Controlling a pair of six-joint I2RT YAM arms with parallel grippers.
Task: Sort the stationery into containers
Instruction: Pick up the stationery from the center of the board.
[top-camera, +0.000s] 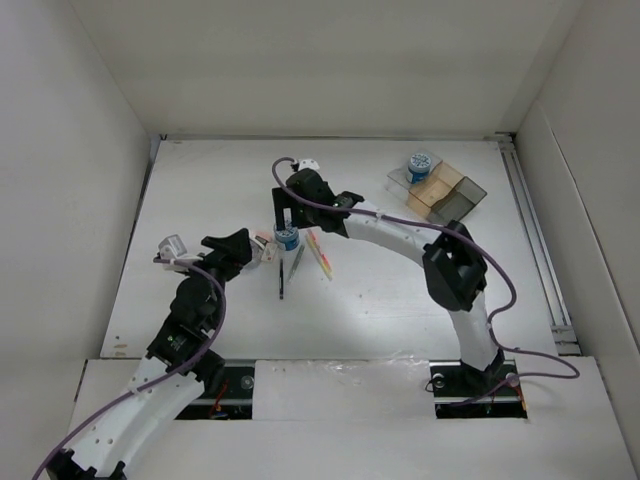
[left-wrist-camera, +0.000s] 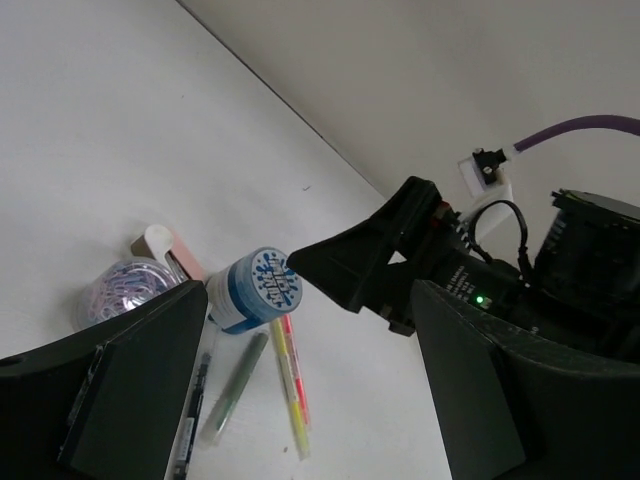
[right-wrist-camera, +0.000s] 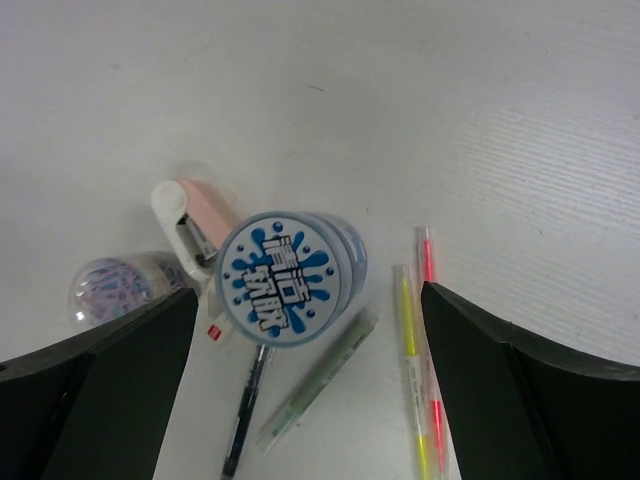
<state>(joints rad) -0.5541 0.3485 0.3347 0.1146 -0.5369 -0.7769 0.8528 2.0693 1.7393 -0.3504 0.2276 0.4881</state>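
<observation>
The right gripper (right-wrist-camera: 307, 292) hangs over a blue-and-white lidded tub with its jaws wide apart. The tub sits between the fingers, nearer the left one, its printed face turned up to the wrist camera. No finger visibly presses on it.

Just below the tub, still between the fingers, lie a dark pen (right-wrist-camera: 243, 415) and a grey pen (right-wrist-camera: 318, 380). A yellow pen (right-wrist-camera: 410, 380) and a pink pen (right-wrist-camera: 430, 330) lie close by the right finger.

A stapler (right-wrist-camera: 185, 220) touches the tub on the left, and a clip tub (right-wrist-camera: 115, 285) sits beyond it.

The left gripper (top-camera: 252, 250), also spread and empty, hangs well above the table to the left of the tub, facing it.

The tray (top-camera: 462, 200) stands well apart from both grippers, with a second lidded tub at its far-left corner.
</observation>
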